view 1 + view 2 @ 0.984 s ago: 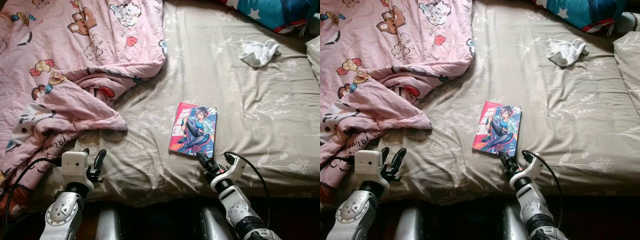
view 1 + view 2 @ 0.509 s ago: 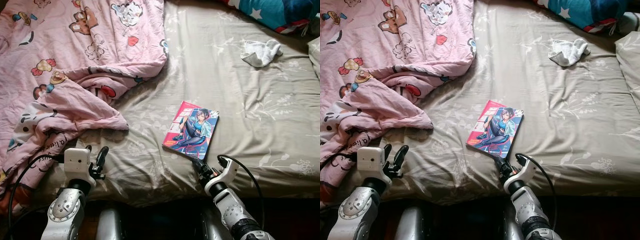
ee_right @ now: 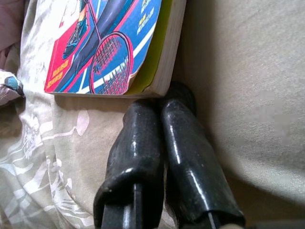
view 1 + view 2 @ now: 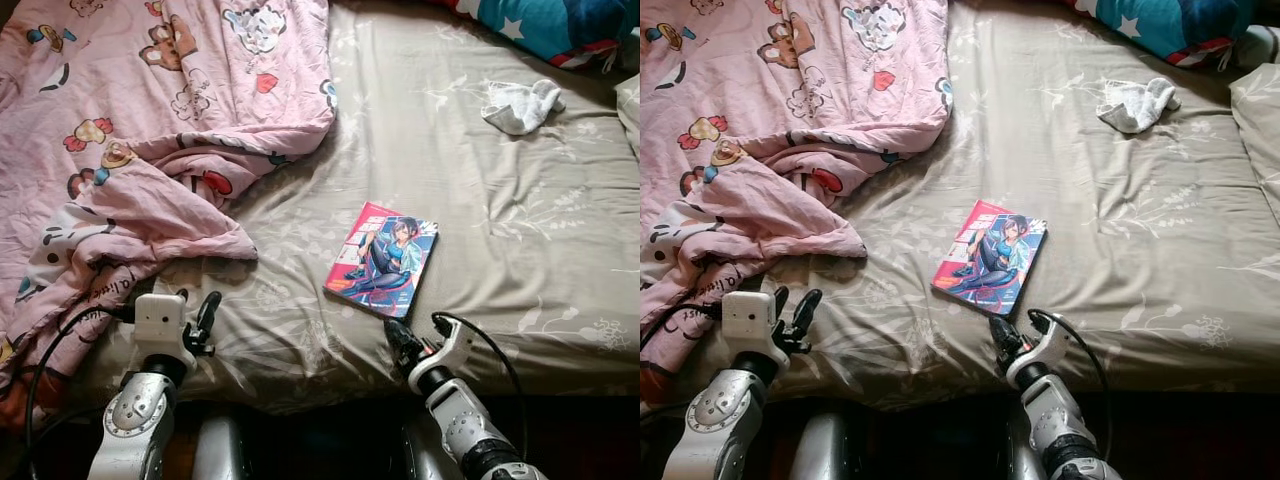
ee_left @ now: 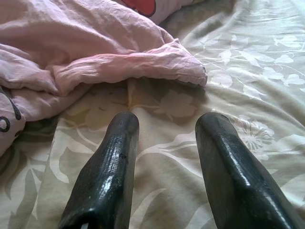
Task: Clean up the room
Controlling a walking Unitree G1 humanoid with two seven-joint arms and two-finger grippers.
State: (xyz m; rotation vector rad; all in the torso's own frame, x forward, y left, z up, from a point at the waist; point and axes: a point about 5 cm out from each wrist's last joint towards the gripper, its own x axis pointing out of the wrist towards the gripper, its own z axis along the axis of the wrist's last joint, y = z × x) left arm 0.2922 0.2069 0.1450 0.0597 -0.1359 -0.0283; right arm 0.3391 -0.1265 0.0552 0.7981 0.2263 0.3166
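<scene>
A comic book (image 4: 382,258) with a pink and blue cover lies flat on the beige floral bed sheet (image 4: 520,230), turned at a slant. My right gripper (image 4: 391,329) is shut with nothing held. Its fingertips (image 3: 143,112) rest against the near edge of the book (image 3: 109,43) close to a corner. My left gripper (image 4: 196,304) stands open over the sheet by the bed's near edge. Its fingers (image 5: 116,157) point at a fold of the pink cartoon blanket (image 5: 95,57), a short way from it.
The rumpled pink blanket (image 4: 130,130) covers the left of the bed. A white crumpled cloth (image 4: 520,104) lies at the far right. A teal star-print pillow (image 4: 560,25) sits at the top right corner. The bed's front edge (image 4: 300,395) drops into dark shadow.
The book has turned slightly, its near end swinging left. My right gripper has shifted left and back toward the bed's edge, staying at the book's near edge. The left gripper has barely moved.
</scene>
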